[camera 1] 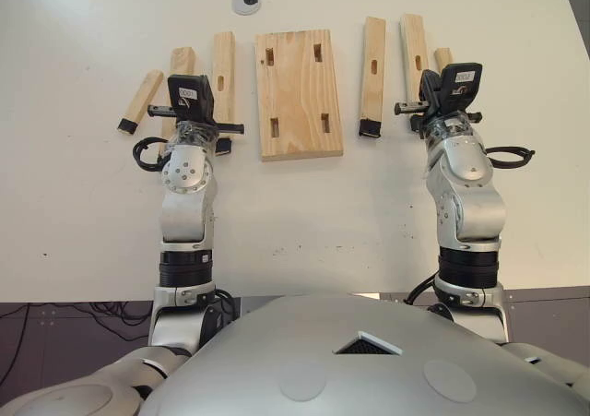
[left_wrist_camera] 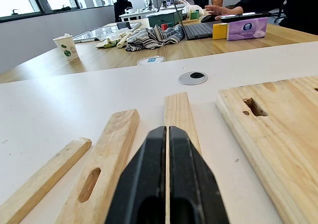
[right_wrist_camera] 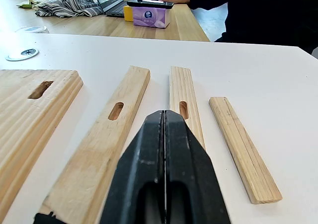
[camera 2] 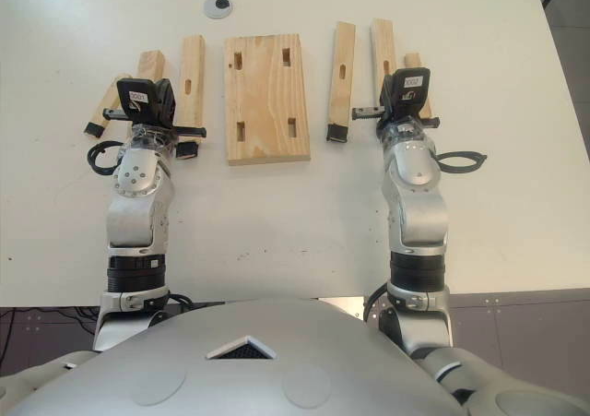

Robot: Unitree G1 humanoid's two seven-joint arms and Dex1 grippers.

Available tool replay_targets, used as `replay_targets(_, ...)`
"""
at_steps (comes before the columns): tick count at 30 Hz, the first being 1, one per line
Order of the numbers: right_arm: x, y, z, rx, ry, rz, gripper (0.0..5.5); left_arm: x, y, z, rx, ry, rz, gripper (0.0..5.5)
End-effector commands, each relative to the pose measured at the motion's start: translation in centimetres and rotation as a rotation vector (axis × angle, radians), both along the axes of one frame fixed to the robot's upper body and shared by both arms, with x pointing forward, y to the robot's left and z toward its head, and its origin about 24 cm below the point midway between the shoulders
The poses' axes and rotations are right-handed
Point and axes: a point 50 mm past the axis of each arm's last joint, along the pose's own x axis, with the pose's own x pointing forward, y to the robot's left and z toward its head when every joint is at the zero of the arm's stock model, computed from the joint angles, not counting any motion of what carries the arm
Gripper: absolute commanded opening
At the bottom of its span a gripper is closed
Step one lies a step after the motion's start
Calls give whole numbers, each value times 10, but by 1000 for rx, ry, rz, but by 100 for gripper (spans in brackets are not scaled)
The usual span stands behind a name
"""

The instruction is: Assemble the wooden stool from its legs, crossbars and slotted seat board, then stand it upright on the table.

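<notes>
Catches the left end effector (left_wrist_camera: pixel 166 132) clenched on nothing, black fingers (left_wrist_camera: pixel 149 179) pressed flat together, poised above the gap between the two legs on its side. Catches the right end effector (right_wrist_camera: pixel 164 115) in the same state, closed tight and empty, aimed along the gap between its own two legs. Working outward on the left, finds the outer left leg (left_wrist_camera: pixel 118 134) with its slot facing up, the inner left leg (left_wrist_camera: pixel 179 109) close beside it, and the left crossbar (left_wrist_camera: pixel 47 172) lying at a slant farther out. On the right, finds the inner right leg (right_wrist_camera: pixel 99 149) nearest the middle, a black cap (camera 1: pixel 370 128) on its near end, then the outer right leg (right_wrist_camera: pixel 181 85), then the shorter right crossbar (right_wrist_camera: pixel 243 144) at the outside, all near one another but not touching. Places the seat board (camera 1: pixel 298 93) flat at the centre of the white table (camera 1: pixel 92 213), four slots open and unfilled, apart from either end effector, with a round cable port (camera 1: pixel 245 2) beyond it. Reads as the very start of the job: no piece lifted, no crossbar seated in a leg, no leg set in the board. Leaves everything to do, by this evidence: joining legs with crossbars, fitting the legs into the four slots, and standing the finished stool upright.
</notes>
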Motion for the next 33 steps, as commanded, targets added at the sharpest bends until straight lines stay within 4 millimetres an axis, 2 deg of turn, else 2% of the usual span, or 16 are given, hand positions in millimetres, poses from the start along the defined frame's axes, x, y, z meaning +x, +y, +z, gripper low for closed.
replay_targets(1, 2, 1, 2, -11, -9, 3, 0, 2, -2, 1, 4, -4, -6, 4)
replay_targets(32, 5, 3, 1, -11, -16, 9, 0, 6, 2, 2, 21, -11, -16, 4)
replay_targets(33, 5, 4, 0, -10, -16, 9, 0, 7, 3, 3, 23, -12, -21, 29)
